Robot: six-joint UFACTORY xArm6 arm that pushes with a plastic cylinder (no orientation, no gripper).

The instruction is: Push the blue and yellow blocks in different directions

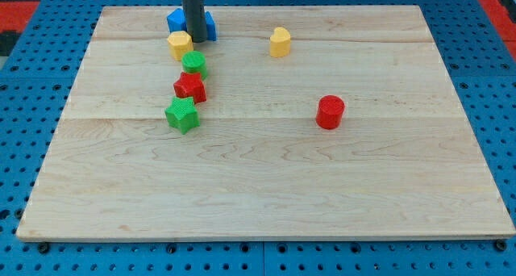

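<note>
Dark rod's tip (195,40) bare, clamping nothing, sitting against blue block (179,20) at board's top, yellow hexagonal block (180,44) touching on tip's left. Risk: tip catching both together, sending same way; green round block (194,63) getting bumped below.

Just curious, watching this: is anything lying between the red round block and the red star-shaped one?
No. In the camera view, only bare board lies between the red cylinder and the red star.

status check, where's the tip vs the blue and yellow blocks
My tip between blue block and yellow hexagon block. Green round block just below. Other yellow block apart, right.
</note>
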